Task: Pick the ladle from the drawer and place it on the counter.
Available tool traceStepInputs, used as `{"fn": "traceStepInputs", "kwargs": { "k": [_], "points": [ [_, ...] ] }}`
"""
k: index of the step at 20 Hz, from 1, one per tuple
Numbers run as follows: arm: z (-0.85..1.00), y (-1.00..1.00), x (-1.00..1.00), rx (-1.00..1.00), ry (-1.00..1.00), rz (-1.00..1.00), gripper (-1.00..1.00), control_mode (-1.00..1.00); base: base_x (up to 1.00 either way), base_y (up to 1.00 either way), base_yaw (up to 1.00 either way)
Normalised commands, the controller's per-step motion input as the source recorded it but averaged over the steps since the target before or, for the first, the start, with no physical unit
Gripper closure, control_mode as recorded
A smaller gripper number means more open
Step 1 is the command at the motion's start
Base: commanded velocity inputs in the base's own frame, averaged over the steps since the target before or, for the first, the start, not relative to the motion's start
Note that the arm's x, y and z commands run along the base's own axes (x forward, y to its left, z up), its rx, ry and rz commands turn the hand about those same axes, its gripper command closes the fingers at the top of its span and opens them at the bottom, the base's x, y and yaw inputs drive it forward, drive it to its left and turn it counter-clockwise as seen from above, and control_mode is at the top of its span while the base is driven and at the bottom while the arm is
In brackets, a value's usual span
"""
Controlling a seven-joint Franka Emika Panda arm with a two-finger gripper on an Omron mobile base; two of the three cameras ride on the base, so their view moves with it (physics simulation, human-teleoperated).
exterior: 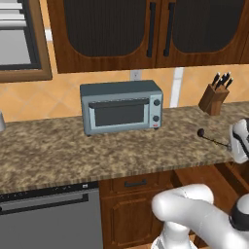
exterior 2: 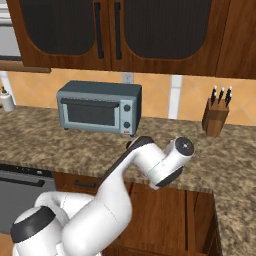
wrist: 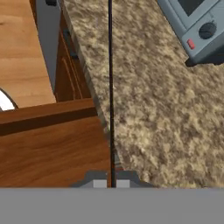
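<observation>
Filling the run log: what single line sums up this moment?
claw: shut on ladle | ladle: over counter edge, out of drawer | drawer: open

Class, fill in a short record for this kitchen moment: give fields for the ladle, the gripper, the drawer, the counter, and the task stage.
ladle: held, handle running out over the counter, bowl at the far end
gripper: shut on the ladle's thin handle
drawer: pulled open below the counter edge
counter: speckled stone, toaster oven and knife block at the back
task stage: ladle lifted out, not yet set down
</observation>
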Motion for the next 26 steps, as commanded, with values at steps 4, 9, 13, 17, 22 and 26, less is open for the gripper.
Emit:
{"fn": "traceStepInputs", "kwargs": {
  "k": [4,9,13,17,22,26],
  "points": [
    [-0.13,0.08,1.00,0.00,0.00,0.00,1.00,-1.00,0.00,0.00,0.00],
    [-0.30,0.00,0.97,0.00,0.02,0.02,1.00,-1.00,0.00,0.00,0.00],
    [-0.53,0.00,0.92,0.00,0.00,0.01,1.00,-1.00,0.00,0.00,0.00],
    [-0.79,0.00,0.81,0.00,0.00,0.02,1.00,-1.00,0.00,0.00,0.00],
    [-0.80,0.00,0.66,0.00,0.00,0.02,1.00,-1.00,0.00,0.00,0.00],
    [-0.64,0.00,0.55,0.00,0.00,0.00,1.00,-1.00,0.00,0.00,0.00]
  ]
}}
